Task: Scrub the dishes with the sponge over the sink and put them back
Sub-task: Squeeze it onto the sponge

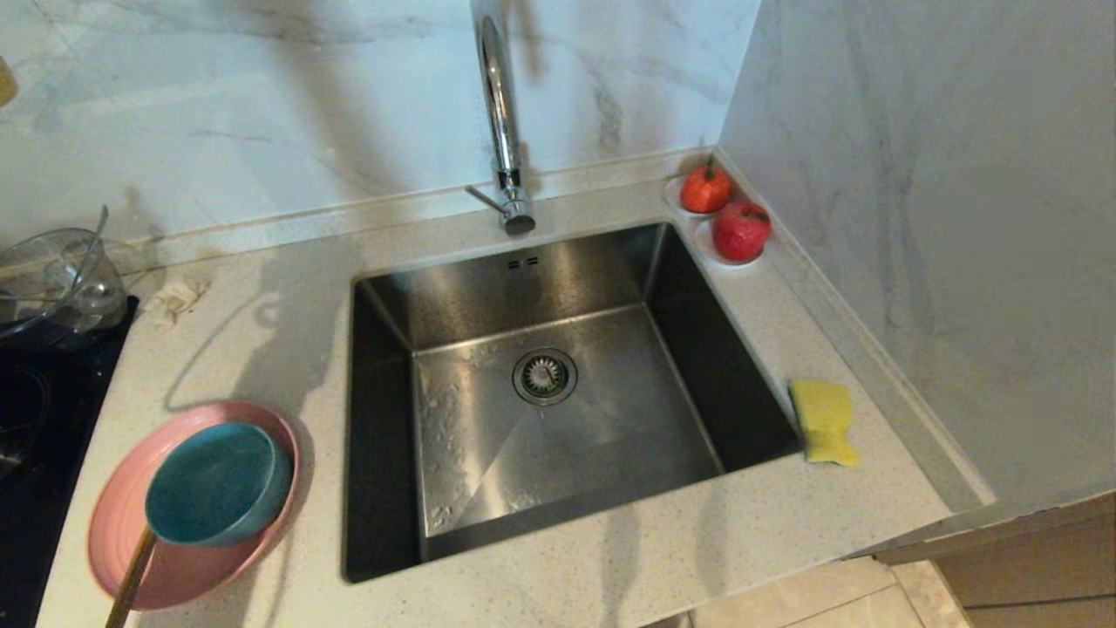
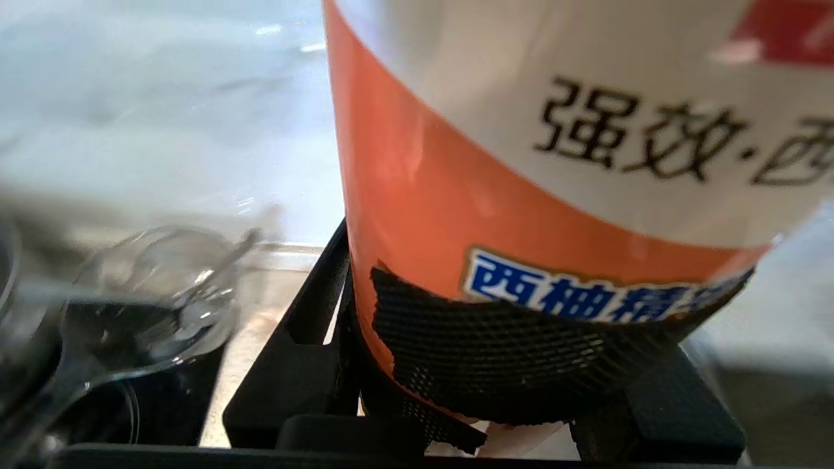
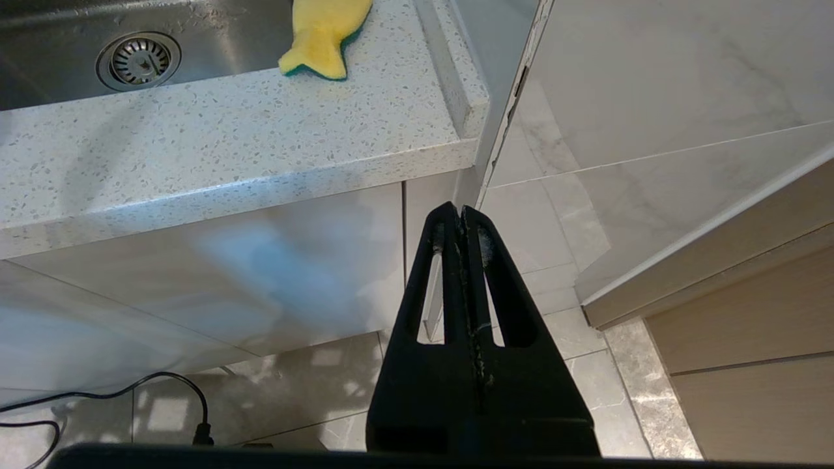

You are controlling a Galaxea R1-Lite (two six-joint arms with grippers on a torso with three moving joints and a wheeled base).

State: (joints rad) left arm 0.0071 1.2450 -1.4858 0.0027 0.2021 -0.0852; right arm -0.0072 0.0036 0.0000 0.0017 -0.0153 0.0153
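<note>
So, left hand (image 2: pixel 521 391) is clamped round the base of an orange-and-white bottle (image 2: pixel 521 163) with Chinese lettering, black mesh-padded fingers (image 2: pixel 508 352) pressed to its lower band – it fills most of the left wrist view, with a clear glass bowl (image 2: pixel 150 306) holding a spoon beside it over a dark surface. Right hand (image 3: pixel 461 218) hangs below the tabletop edge by the cabinet front, fingers pressed together, holding nothing. On the speckled tabletop (image 1: pixel 567 558), teal bowl (image 1: pixel 218 484) sits tilted inside the pink plate (image 1: pixel 122 532) left of the sink (image 1: pixel 540 392), a wooden handle (image 1: pixel 131 584) running under the bowl's near edge. Sponge (image 1: pixel 824 420) lies yellow side up on the strip right of the sink, near its rim, apart from the dishes – basin between them. Chrome tap (image 1: pixel 501 113) stands behind the basin; drain strainer (image 1: pixel 544 376) on its floor. Two red-orange fruits (image 1: pixel 724 209) on small white dishes in the far right corner. Crumpled scrap (image 1: pixel 174 301) near the glass bowl at far left.
</note>
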